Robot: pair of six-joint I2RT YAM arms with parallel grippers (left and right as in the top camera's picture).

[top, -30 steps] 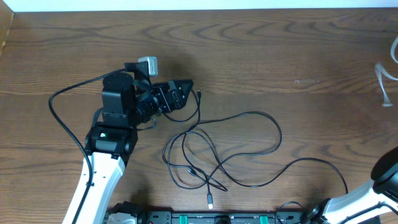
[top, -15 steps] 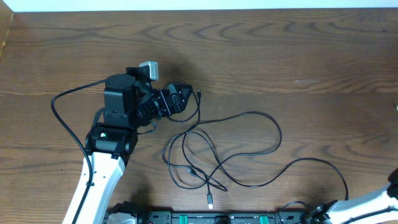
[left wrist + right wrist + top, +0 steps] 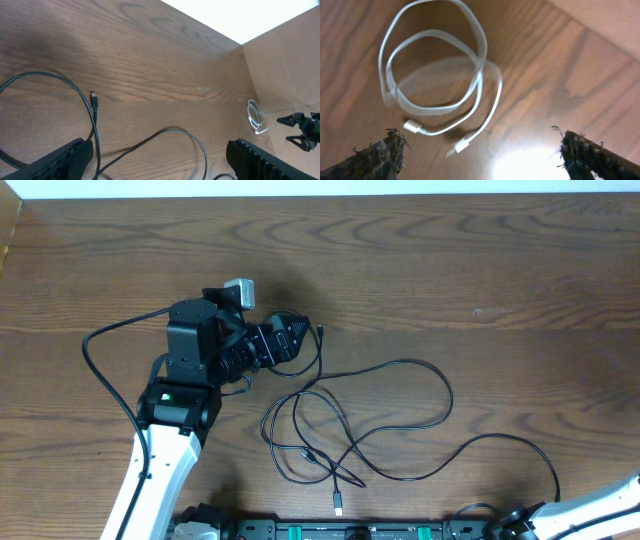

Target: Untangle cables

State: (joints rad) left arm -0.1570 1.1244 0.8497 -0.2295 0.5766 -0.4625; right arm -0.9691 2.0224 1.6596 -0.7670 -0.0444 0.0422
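Observation:
Black cables lie in tangled loops at the table's middle, with one plug near my left gripper and another plug at the front. The left gripper is open high above the table, and a black cable runs below its fingers untouched. A white cable lies coiled on the wood below my right gripper, which is open and empty. From the left wrist, the white cable shows far off beside the right gripper. The overhead view shows no white cable.
Brown cardboard walls stand at the right end and the far left corner. Only a white link of the right arm shows at the overhead's bottom right. A black rail runs along the front edge.
The right gripper has opened, and the white cable now lies free on the table. The right arm has slid almost out of the overhead view to the right. The left arm barely moved.

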